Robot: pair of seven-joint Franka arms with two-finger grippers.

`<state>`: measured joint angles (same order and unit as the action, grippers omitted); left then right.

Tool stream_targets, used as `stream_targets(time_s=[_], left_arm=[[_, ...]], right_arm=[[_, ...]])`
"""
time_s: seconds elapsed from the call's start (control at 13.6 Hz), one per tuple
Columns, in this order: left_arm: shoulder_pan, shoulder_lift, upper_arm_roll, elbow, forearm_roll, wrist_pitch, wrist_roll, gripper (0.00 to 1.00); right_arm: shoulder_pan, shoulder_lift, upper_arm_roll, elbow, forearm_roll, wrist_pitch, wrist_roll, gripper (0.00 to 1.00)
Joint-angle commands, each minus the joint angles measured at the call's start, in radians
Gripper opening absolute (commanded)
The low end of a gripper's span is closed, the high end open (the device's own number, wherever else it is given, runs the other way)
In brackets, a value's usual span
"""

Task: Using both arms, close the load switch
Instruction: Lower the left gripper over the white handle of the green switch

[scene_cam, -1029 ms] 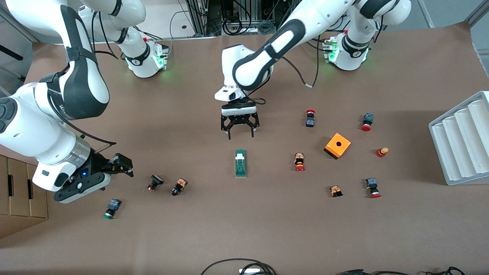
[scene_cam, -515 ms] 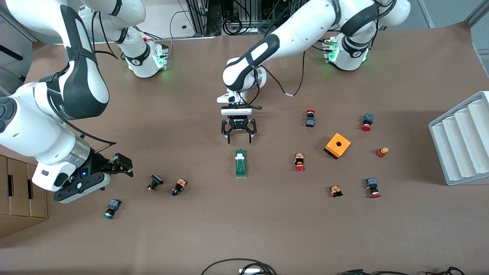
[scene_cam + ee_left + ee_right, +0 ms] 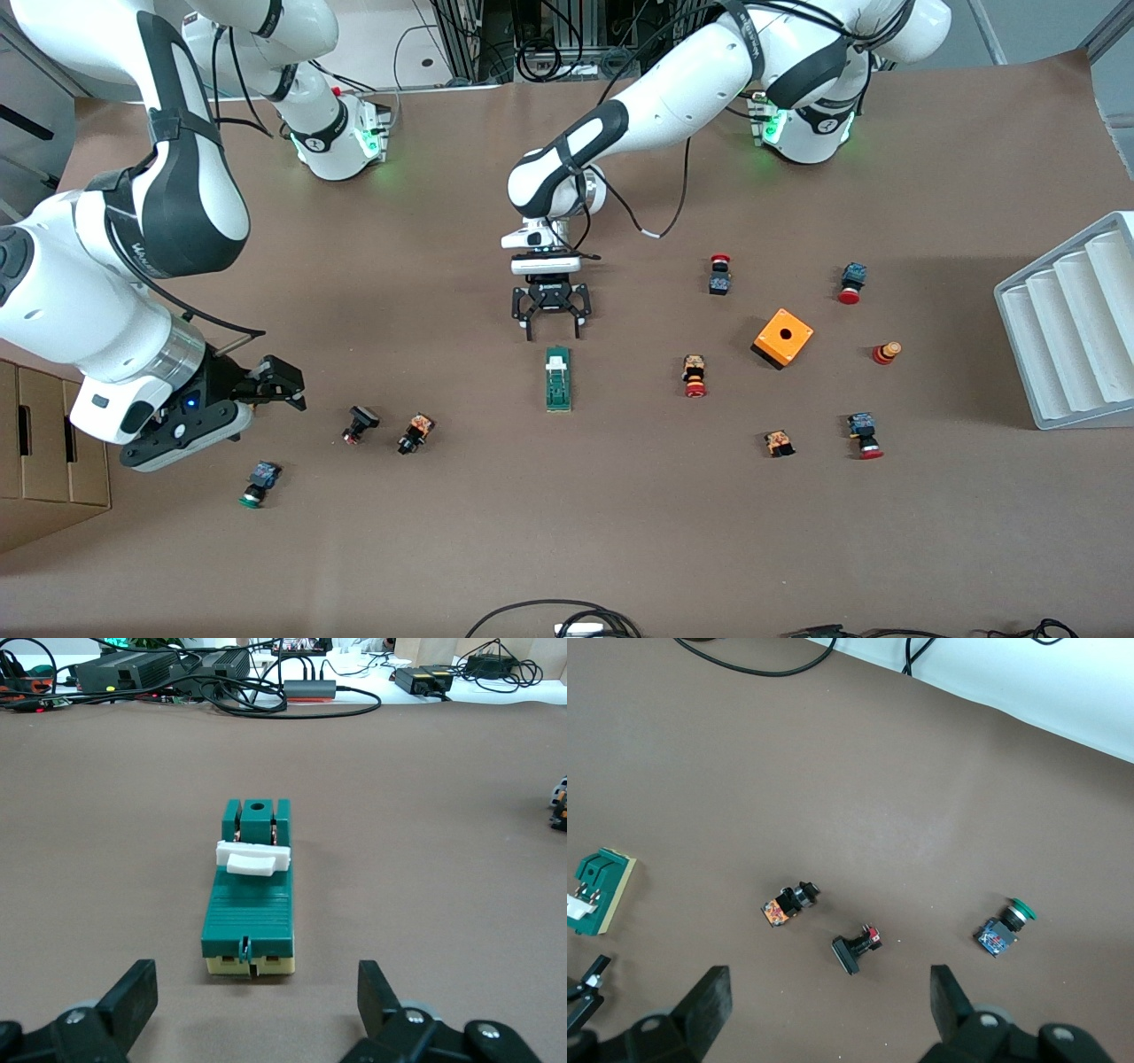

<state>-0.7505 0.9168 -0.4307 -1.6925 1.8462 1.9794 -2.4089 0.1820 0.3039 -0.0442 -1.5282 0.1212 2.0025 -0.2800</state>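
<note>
The load switch [image 3: 558,378] is laid flat on the brown surface [image 3: 620,532] near its middle, lengthwise toward the front camera. A narrow green block is seen, with a white sliding piece [image 3: 253,859] across its top.

Brown table [image 3: 567,532] carries load switch [image 3: 558,378], orange box [image 3: 783,338], scattered push-buttons [image 3: 695,376], grey tray [image 3: 1072,323].

Brown paper-covered table [image 3: 620,532], white ridged tray [image 3: 1072,328] at left arm's end, cardboard boxes [image 3: 44,452] beside right arm's end, cables [image 3: 554,616] at front-camera edge
</note>
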Motion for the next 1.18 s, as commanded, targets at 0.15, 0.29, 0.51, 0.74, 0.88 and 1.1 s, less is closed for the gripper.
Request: stream_targets(time_s=[0.15, 0.29, 0.51, 0.74, 0.88, 1.1], left_arm=[[-0.029, 0.031, 0.012, 0.020, 0.021, -0.043, -0.050, 1.00], [-0.036, 0.039, 0.020, 0.017, 0.062, -0.053, -0.053, 0.95], [-0.058, 0.056, 0.043, 0.017, 0.079, -0.074, -0.094, 0.53], [-0.064, 0.060, 0.073, 0.016, 0.125, -0.074, -0.104, 0.40], [-0.066, 0.060, 0.073, 0.013, 0.125, -0.074, -0.104, 0.42], [-0.066, 0.062, 0.073, 0.014, 0.125, -0.074, -0.104, 0.48]], right_arm=[[-0.007, -0.016, 0.006, 0.000, 0.020, -0.030, 0.004, 1.00], [-0.006, -0.016, 0.006, 0.000, 0.020, -0.040, 0.013, 1.00], [0.000, -0.017, 0.007, 0.000, 0.018, -0.047, 0.022, 1.00], [0.019, -0.020, 0.009, 0.002, 0.018, -0.056, 0.038, 1.00], [0.028, -0.020, 0.010, 0.005, 0.018, -0.054, 0.061, 1.00], [0.028, -0.017, 0.010, 0.006, 0.017, -0.051, 0.062, 1.00]])
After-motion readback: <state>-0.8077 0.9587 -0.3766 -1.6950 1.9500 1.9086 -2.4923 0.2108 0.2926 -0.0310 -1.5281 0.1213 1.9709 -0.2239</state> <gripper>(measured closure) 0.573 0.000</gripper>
